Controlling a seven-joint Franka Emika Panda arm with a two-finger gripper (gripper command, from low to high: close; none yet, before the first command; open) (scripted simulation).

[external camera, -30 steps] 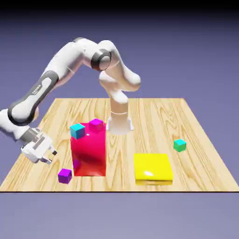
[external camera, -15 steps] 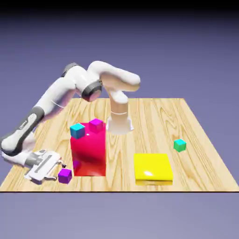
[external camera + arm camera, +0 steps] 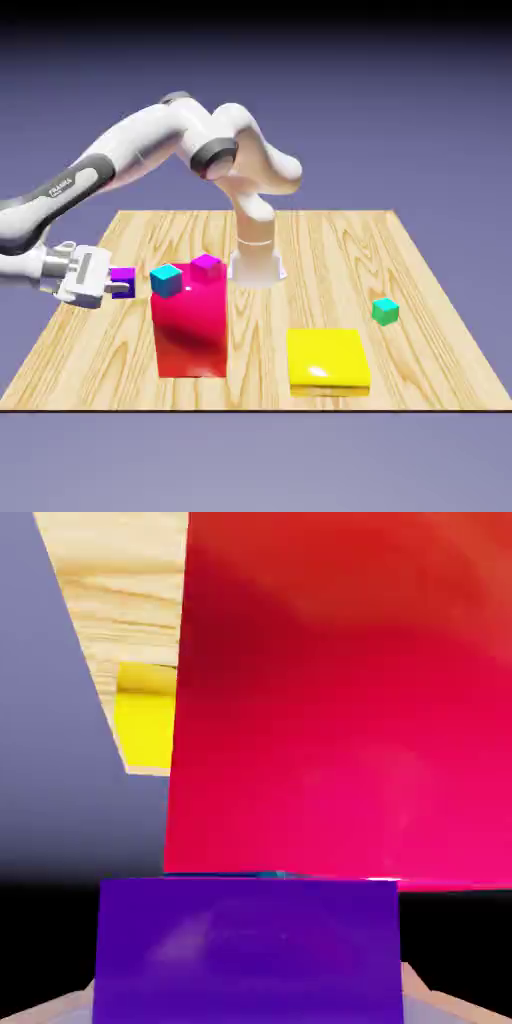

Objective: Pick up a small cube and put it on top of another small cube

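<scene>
Over the table on the exterior view's left, my gripper is clenched on the purple cube, holding it in the air beside the top of the red block. Cyan cube and magenta cube sit on that block. In the hand view the purple cube fills the bottom, the red block beyond it.

The wooden table fills the frame's middle. Directly on it: a tall red block left of centre, a flat yellow block lower right, a small green cube at right.
</scene>
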